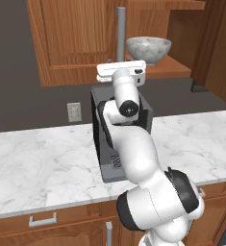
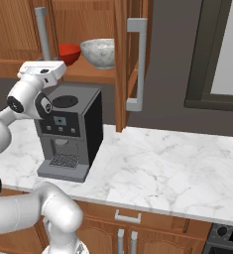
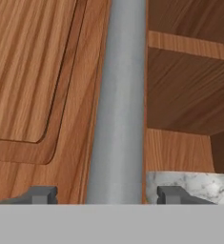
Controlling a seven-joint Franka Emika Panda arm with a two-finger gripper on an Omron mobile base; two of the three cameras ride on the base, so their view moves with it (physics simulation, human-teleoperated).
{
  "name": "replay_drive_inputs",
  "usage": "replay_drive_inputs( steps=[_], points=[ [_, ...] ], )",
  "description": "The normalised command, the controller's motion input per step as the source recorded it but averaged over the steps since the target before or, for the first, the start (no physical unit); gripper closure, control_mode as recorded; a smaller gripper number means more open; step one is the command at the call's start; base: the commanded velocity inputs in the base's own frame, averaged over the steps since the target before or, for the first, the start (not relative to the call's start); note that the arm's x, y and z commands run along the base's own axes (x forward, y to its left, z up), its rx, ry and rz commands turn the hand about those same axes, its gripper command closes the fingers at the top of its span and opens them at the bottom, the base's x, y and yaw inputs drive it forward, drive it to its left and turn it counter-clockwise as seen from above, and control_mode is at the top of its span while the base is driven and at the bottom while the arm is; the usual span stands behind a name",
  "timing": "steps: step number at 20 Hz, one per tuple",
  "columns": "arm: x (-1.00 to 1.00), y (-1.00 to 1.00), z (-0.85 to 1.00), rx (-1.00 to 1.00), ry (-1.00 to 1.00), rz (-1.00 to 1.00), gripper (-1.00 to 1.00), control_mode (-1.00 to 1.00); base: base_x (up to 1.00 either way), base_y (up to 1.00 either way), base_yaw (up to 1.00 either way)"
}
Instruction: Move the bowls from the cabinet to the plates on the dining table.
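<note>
Gripper [image 3: 105, 194] fingers straddle cylindrical grey metal handle [image 3: 117, 100] on panelled wooden cabinet [image 3: 32, 81].

Flat even rendered light, soft shadows, no glare, slight low-res blur throughout.

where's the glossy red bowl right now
The glossy red bowl sits on the wooden cabinet shelf in the right base view, just left of the grey-white marbled bowl and above the grey coffee machine.
</note>
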Motion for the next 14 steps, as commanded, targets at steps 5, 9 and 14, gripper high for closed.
replay_drive_inputs(
  steps=[5, 9, 14],
  points=[
    [0.08, 0.04, -0.03, 0.0, -0.06, -0.07, 1.0, -1.0, 0.0, 0.0, 0.0],
    [0.06, 0.1, -0.04, 0.0, -0.06, -0.08, 1.0, -1.0, 0.0, 0.0, 0.0],
    [0.01, 0.17, -0.05, 0.01, 0.0, -0.06, 1.0, -1.0, 0.0, 0.0, 0.0]
  ],
)
